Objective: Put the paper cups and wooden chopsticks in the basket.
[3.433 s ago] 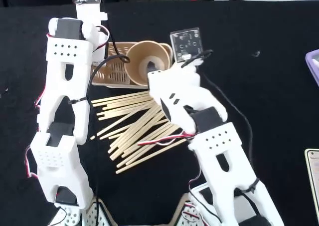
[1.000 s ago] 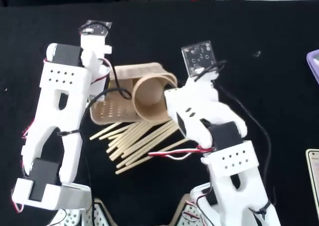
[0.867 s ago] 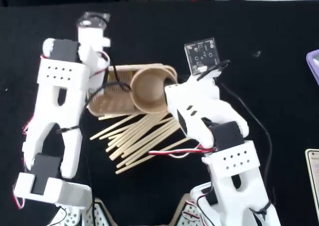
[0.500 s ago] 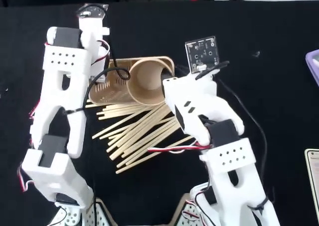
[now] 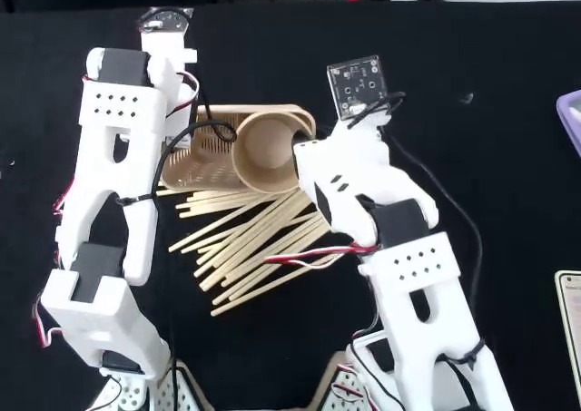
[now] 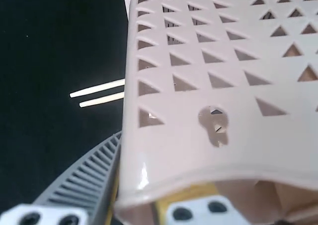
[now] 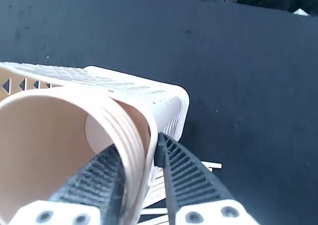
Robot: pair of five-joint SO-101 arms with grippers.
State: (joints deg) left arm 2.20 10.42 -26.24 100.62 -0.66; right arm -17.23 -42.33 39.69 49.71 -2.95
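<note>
The right tool point(image 7: 139, 148) was clamped on the rim of the paper cups point(image 7: 44, 140), with one finger inside the mouth and one outside. The cups sat one inside another, so one pinch held the whole stack. The stack stood in the right end of the basket point(image 5: 195, 157), with its open mouth facing up. It looked like the cups were partly in the basket but not let go yet.

The left tool point(image 6: 124, 200) was shut on the wall of the basket, near the rim. It held the basket tipped up instead of flat. I think that was so the cups could slide in from the side.

The chopsticks point(image 5: 254, 239) lay in a loose pile on the black counter point(image 5: 454, 48), just beside the basket. Some ends went under it. None seemed to be inside the basket, so that part of the job was not done.
</note>
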